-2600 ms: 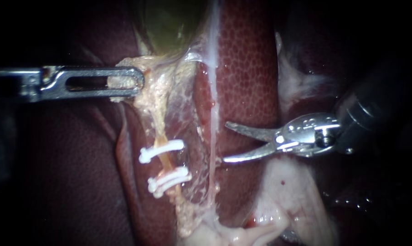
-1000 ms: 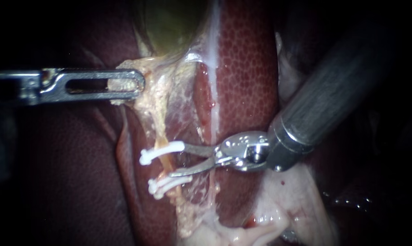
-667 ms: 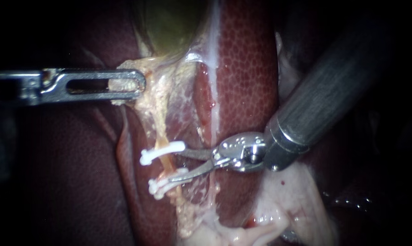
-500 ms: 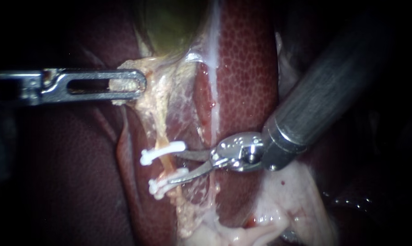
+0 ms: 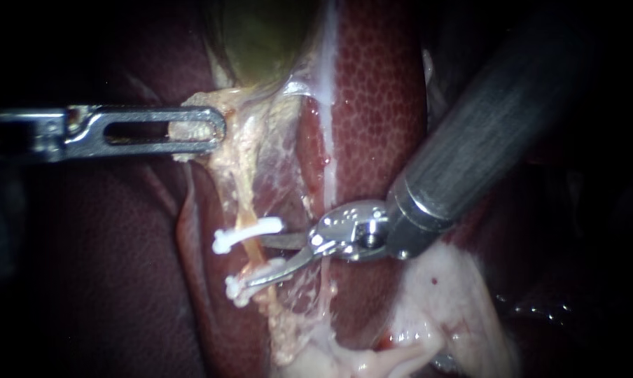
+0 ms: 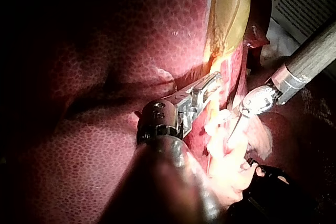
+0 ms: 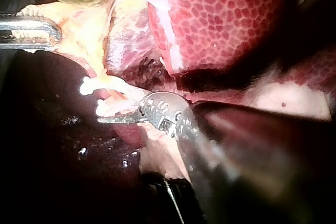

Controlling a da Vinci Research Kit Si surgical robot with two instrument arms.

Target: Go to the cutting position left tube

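Just below the gallbladder (image 5: 260, 42), the left instrument (image 5: 194, 131) has its jaws clamped on pale tissue (image 5: 236, 140). The left tube (image 5: 253, 250) runs away from the gallbladder. The right instrument (image 5: 255, 261) holds parted blades astride it, between the nearer clip (image 5: 248, 234) and the farther clips (image 5: 255, 280). The far blade lies against those clips, so closing there may dislodge them. The liver (image 5: 379, 105) is wet and crowds close.
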